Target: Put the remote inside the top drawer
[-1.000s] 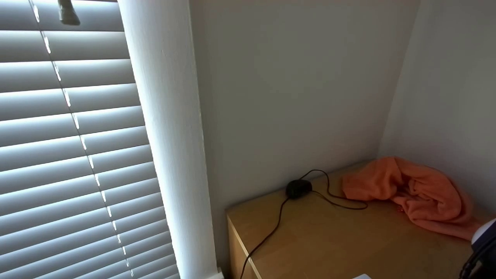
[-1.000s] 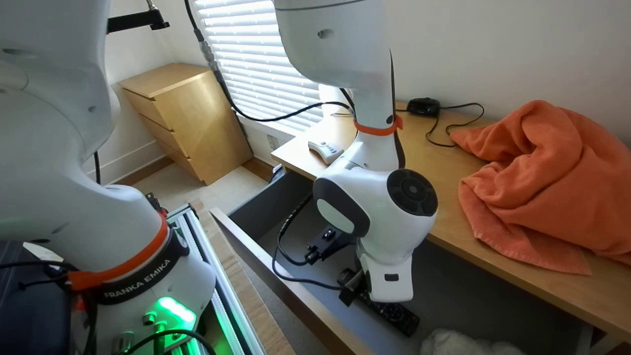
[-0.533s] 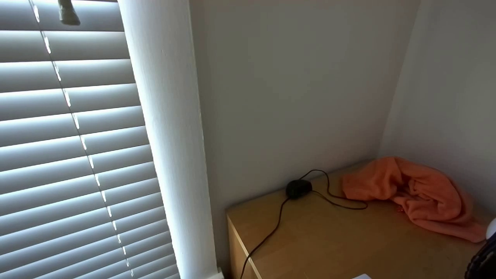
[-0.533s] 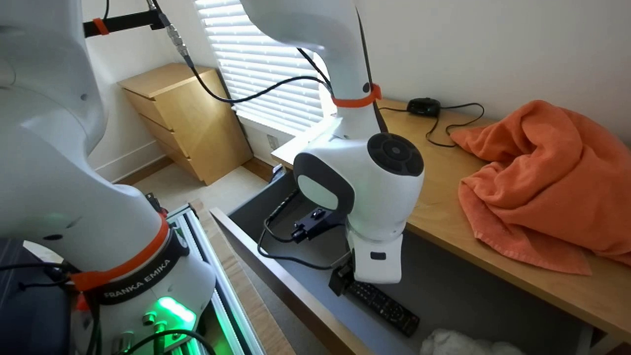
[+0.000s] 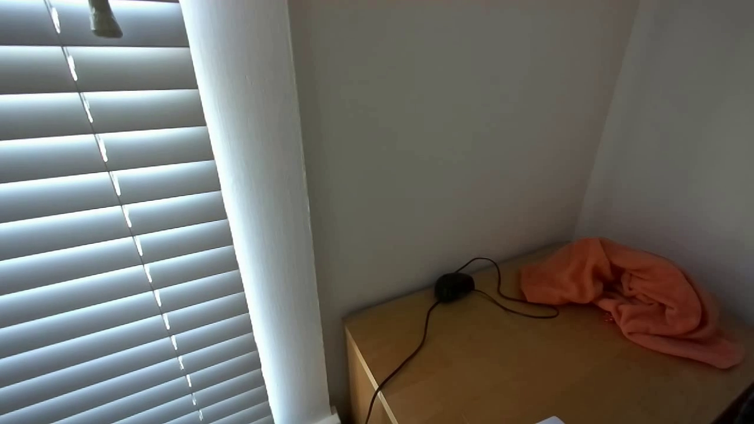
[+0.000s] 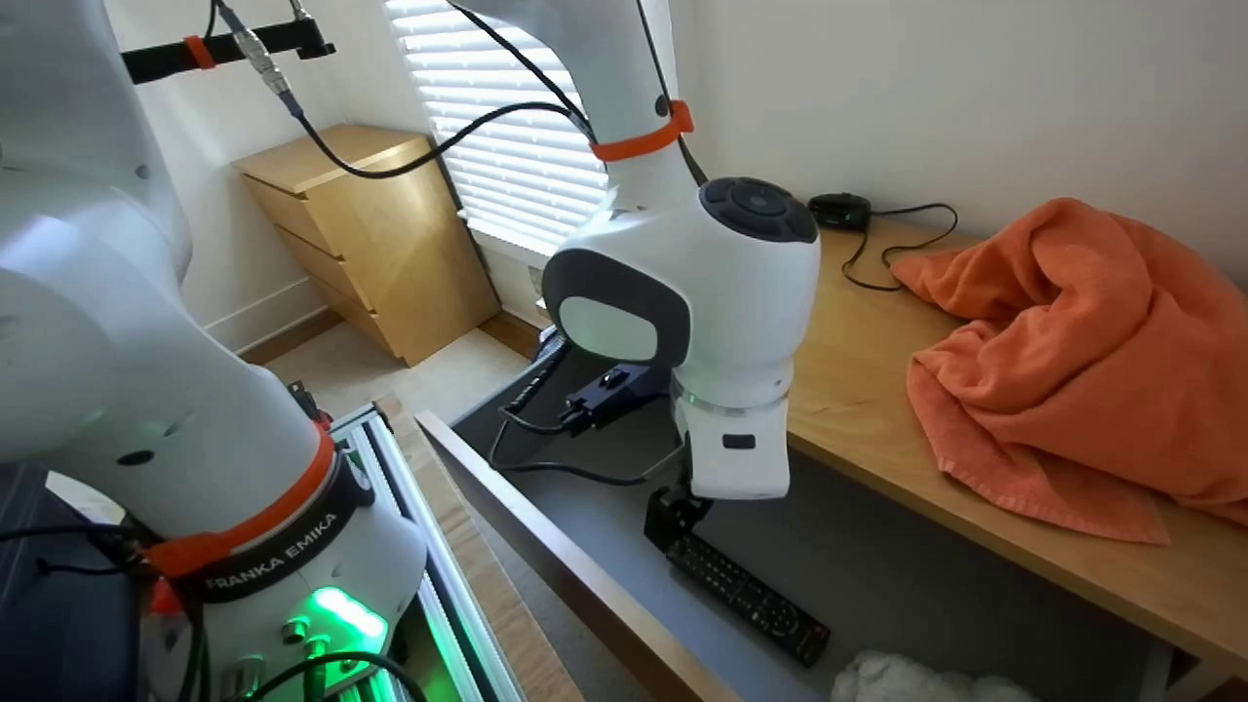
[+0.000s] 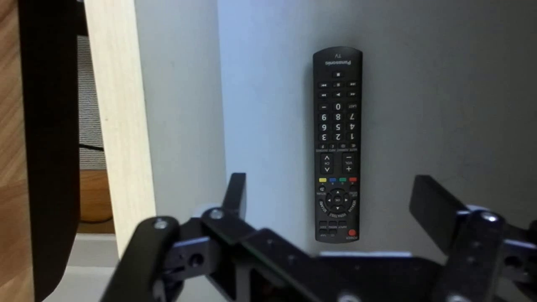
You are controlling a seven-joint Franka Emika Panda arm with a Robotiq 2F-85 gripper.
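The remote, a slim black slab with many buttons, lies flat on the grey floor of the pulled-out top drawer. In the wrist view the remote lies lengthwise, roughly parallel to the drawer's front panel. My gripper is above the drawer, over the remote's end. In the wrist view the gripper is open, with fingers wide apart on both sides of the remote and nothing between them. The remote and the gripper are out of view in an exterior view that shows the dresser top.
An orange cloth and a black plug with cable lie on the dresser top, above the drawer. A white cloth lies inside the drawer near the remote. A small wooden dresser stands by the window blinds.
The arm has moved up and a little to the left in an exterior view, raising the gripper away from the remote. The remote has stayed in place on the drawer floor.
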